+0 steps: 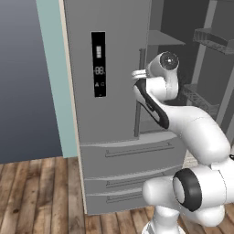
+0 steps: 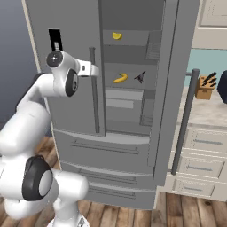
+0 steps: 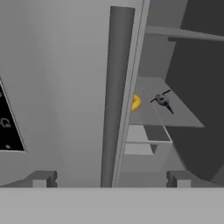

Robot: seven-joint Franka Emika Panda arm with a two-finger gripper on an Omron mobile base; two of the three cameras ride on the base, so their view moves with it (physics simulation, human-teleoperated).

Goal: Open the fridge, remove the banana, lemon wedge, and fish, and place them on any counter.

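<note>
The grey fridge has its right door swung open and its left door shut. Inside, the lemon wedge lies on an upper shelf. On the shelf below, the banana lies next to the dark fish. My gripper is open and empty at the left door's bar handle. In the hand view that handle runs up between the two fingertips. The beige counter is to the right of the fridge.
The open door's long bar handle stands between the fridge interior and the counter. A knife block sits on the counter by the teal backsplash. Cream drawers are below. Wood floor lies in front of the fridge drawers.
</note>
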